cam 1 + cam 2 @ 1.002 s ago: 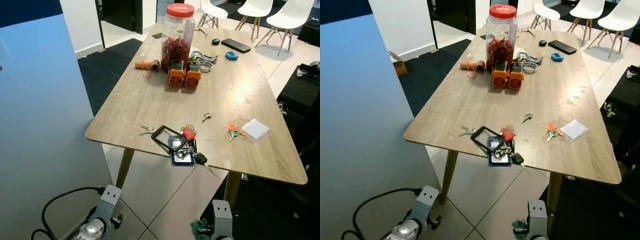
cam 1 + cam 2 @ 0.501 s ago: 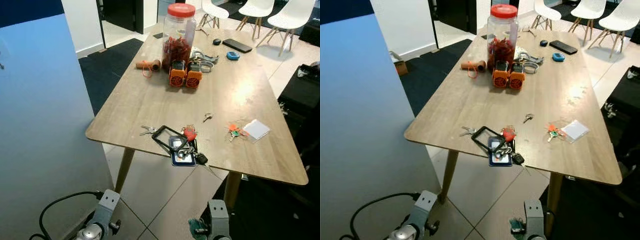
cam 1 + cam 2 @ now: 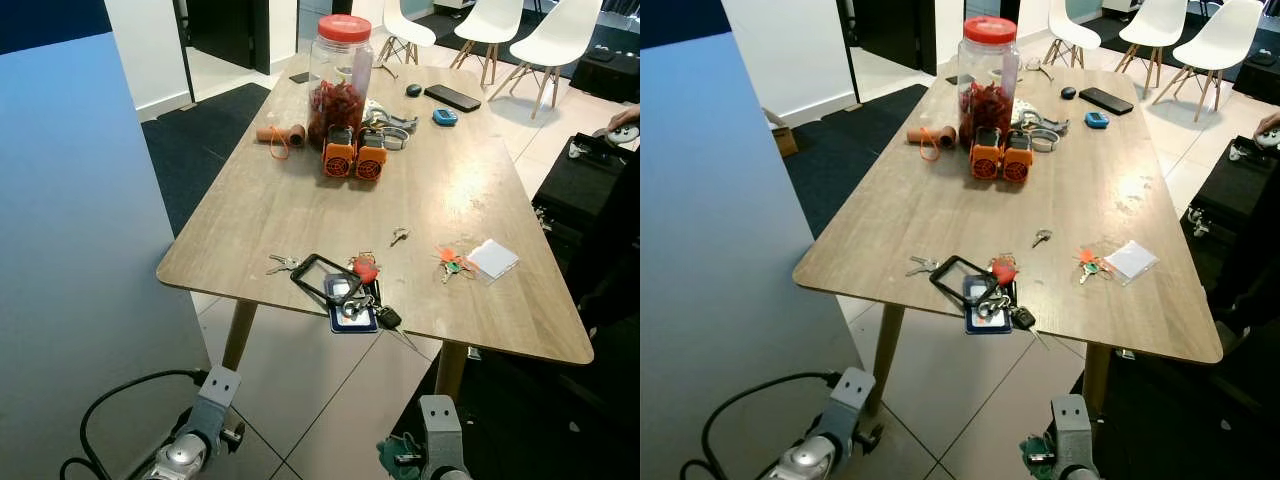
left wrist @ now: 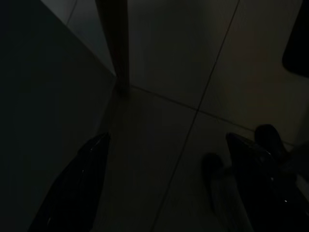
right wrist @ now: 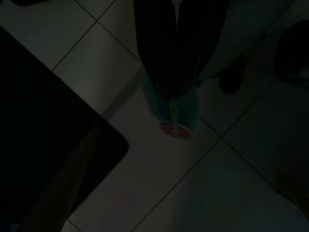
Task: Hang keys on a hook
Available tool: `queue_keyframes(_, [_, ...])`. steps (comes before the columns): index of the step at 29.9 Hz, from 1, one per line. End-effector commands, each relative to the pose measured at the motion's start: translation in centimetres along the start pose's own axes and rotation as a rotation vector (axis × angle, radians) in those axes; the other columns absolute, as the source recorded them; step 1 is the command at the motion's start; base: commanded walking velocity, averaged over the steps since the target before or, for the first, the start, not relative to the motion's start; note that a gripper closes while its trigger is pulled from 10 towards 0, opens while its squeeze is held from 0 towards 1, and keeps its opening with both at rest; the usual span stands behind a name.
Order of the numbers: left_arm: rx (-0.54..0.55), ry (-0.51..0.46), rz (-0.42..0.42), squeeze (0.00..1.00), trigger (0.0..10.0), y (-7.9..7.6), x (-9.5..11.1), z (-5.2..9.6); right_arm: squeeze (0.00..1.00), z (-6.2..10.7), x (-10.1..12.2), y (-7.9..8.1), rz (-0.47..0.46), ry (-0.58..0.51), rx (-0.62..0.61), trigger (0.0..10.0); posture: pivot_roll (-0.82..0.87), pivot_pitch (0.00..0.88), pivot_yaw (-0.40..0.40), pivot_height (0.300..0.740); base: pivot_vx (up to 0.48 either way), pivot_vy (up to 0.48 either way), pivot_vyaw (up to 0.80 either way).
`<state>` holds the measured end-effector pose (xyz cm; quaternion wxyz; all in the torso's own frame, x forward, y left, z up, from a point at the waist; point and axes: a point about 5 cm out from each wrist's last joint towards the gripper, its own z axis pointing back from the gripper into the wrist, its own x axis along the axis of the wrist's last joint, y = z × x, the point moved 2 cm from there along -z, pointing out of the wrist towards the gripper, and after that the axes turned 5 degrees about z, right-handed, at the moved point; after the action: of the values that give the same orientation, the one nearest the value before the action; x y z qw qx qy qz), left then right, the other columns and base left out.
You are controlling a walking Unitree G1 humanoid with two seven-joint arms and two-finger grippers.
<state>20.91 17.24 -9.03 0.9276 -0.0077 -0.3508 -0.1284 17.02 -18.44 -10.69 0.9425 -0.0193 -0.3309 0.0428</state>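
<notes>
Keys (image 3: 358,300) lay in a bunch with a black lanyard near the front edge of the wooden table (image 3: 300,190); smaller sets lay nearby. Both arms hung low in front of the table. The left gripper (image 4: 164,183) hung with fingers spread and empty; the right gripper (image 5: 176,58) had its fingers pressed together, holding a small teal thing (image 5: 174,108). The robot seemed to be at the approach step; next it would need to reach for the bunch.
</notes>
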Motion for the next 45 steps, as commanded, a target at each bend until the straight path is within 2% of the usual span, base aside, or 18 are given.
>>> queue_keyframes(1, [-0.018,-0.018,0.005,0.0,10.0,-0.7,0.4,-0.2,0.0,0.0,0.1,-0.3,-0.021,-0.006,-0.011,10.0,0.05,0.0,-0.059,0.74,0.0,0.0,0.0])
queue_keyframes(4, [-0.002,-0.024,0.031,0.0,10.0,-0.7,0.6,-0.2,0.0,0.0,0.1,-0.3,-0.016,-0.001,-0.011,10.0,0.06,0.0,-0.06,0.74,0.0,0.0,0.0])
queue_keyframes(7, [-0.016,-0.022,0.023,0.0,10.0,-1.0,0.5,-0.2,0.0,0.0,0.1,-0.1,0.0,0.001,0.0,10.0,0.05,0.0,-0.049,0.74,0.0,0.0,0.0])
queue_keyframes(10, [-0.045,-0.03,-0.021,0.0,10.0,-1.5,0.8,-0.3,0.0,-0.2,0.8,-0.5,-0.059,-0.025,-0.026,10.0,0.06,0.0,-0.06,0.74,0.0,0.0,0.0])
queue_keyframes(11, [-0.02,-0.037,0.008,0.0,10.0,-1.2,0.8,-0.2,0.0,-0.2,0.7,-0.3,-0.059,-0.022,-0.024,10.0,0.06,0.0,-0.057,0.74,0.0,0.0,0.0])
queue_keyframes(13, [-0.005,-0.04,0.031,0.0,10.0,-0.9,0.8,-0.2,0.0,-0.1,0.4,0.1,-0.025,-0.008,-0.007,10.0,0.05,0.0,-0.05,0.74,0.0,0.0,0.0])
queue_keyframes(15, [-0.017,-0.04,0.02,0.0,10.0,-1.1,0.9,-0.2,0.0,-0.1,0.3,0.2,-0.013,-0.005,0.0,10.0,0.05,0.0,-0.047,0.74,0.0,0.0,0.0])
queue_keyframes(17, [-0.041,-0.042,-0.011,0.0,10.0,-1.4,0.9,-0.2,0.0,-0.1,0.4,0.1,-0.028,-0.009,-0.008,10.0,0.05,0.0,-0.056,0.74,0.0,0.0,0.0])
queue_keyframes(20, [-0.023,-0.053,0.02,0.0,10.0,-1.2,1.0,-0.2,0.0,0.0,0.1,-0.3,-0.066,-0.006,-0.031,10.0,0.06,0.0,-0.069,0.74,0.0,0.0,0.0])
queue_keyframes(23, [-0.019,-0.034,0.023,0.0,10.0,-1.0,0.4,-0.1,0.0,0.1,-0.4,-0.4,-0.05,0.009,-0.029,10.0,0.05,0.0,-0.046,0.74,0.0,0.0,0.0])
queue_keyframes(25, [-0.035,-0.016,-0.019,0.0,10.0,-1.0,-0.1,0.1,0.0,0.1,-0.3,-0.7,-0.049,0.007,-0.037,10.0,0.05,0.0,-0.047,0.74,0.0,0.0,0.0])
queue_keyframes(27, [-0.036,-0.016,-0.025,0.0,10.0,-1.0,-0.2,0.1,0.0,0.1,0.0,-1.1,-0.057,-0.005,-0.046,10.0,0.05,0.0,-0.054,0.74,0.0,0.0,0.0])
queue_keyframes(33, [-0.012,-0.021,0.0,0.0,10.0,-0.5,-0.1,0.1,0.0,0.1,-0.3,-0.8,-0.022,0.012,-0.032,10.0,0.05,0.0,-0.044,0.74,0.0,0.0,0.0])
queue_keyframes(38, [-0.032,-0.019,-0.025,0.0,10.0,-0.7,0.1,0.0,0.0,0.1,-0.1,-0.7,-0.05,-0.004,-0.036,10.0,0.05,0.0,-0.057,0.74,0.0,0.0,0.0])
queue_keyframes(42, [-0.002,-0.021,0.024,0.0,10.0,-0.6,0.2,-0.1,0.0,0.1,-0.5,-0.4,-0.007,0.02,-0.02,10.0,0.04,0.0,-0.04,0.74,0.0,0.0,0.0])
queue_keyframes(45, [-0.033,-0.006,-0.007,0.0,10.0,-1.1,-0.1,0.0,0.0,0.1,-0.3,-0.8,-0.028,0.009,-0.035,10.0,0.03,0.0,-0.043,0.74,0.0,0.0,0.0])
